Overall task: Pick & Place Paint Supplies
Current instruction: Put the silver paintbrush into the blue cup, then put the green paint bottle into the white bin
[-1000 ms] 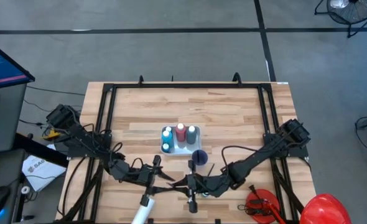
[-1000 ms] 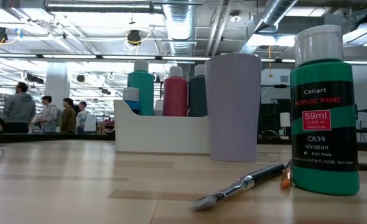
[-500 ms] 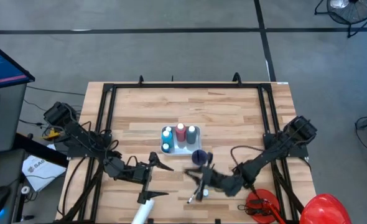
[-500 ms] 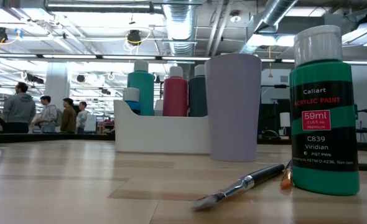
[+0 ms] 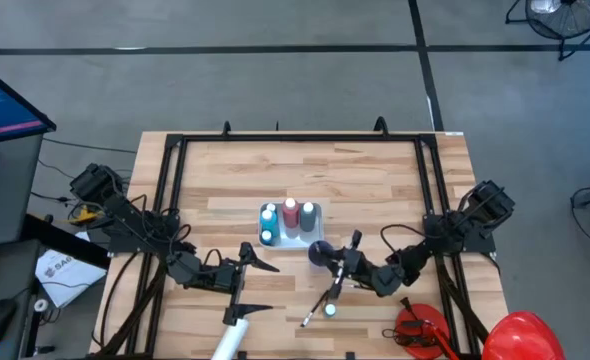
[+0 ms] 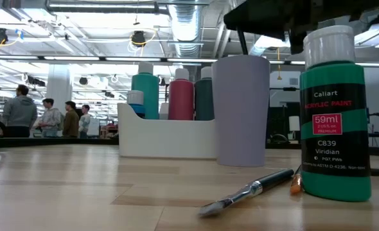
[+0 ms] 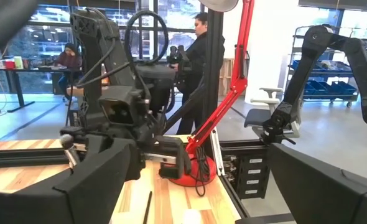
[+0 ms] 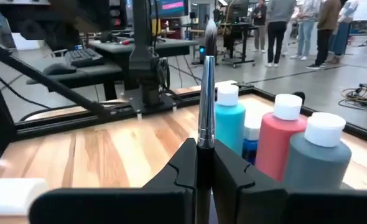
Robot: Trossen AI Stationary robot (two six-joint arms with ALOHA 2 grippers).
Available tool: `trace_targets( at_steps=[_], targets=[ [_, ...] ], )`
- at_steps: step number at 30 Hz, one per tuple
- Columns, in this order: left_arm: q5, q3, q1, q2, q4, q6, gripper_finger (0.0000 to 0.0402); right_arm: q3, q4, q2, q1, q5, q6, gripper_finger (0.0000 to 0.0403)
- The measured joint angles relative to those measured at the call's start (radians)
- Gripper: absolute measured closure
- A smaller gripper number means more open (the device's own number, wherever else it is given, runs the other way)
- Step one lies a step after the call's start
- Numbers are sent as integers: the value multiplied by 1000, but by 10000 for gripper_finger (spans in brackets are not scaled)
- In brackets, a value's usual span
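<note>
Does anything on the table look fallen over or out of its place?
Yes. A white bottle lies on its side at the near table edge, by the open left gripper. A loose brush lies flat beside the green paint bottle. Nothing looks spilled.

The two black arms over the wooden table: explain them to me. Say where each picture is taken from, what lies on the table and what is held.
They are two robot arms, each ending in two fingers. One picture looks down from above, one looks level across the table, and two come from cameras on the arms' wrists. On the table stand a white tray of paint bottles, a purple cup and a green paint bottle, with a loose brush lying beside that bottle. The right gripper is shut on a held brush, upright near the tray. The left gripper is open and holds nothing.
</note>
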Motion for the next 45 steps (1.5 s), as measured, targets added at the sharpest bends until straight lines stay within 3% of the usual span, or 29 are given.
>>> trace_targets(
  at_steps=[6, 9, 19, 26, 38, 45],
  targets=[
    [0, 0, 0, 0, 0, 0, 27, -14, -17, -2, -15, 22, 23, 388],
    [0, 0, 0, 0, 0, 0, 27, -24, -93, -2, -32, -9, 123, 383],
    [0, -1, 0, 0, -1, 0, 27, -24, -122, -1, -51, -11, 191, 230],
    [0, -1, 0, 0, -1, 0, 27, -24, -107, -1, -51, -8, 186, 170],
    [0, -1, 0, 0, -2, 0, 27, -24, -76, -1, -49, -7, 177, 183],
    [0, -1, 0, 0, -8, -3, 27, -23, 55, -30, -3, -6, 45, 203]
  ],
)
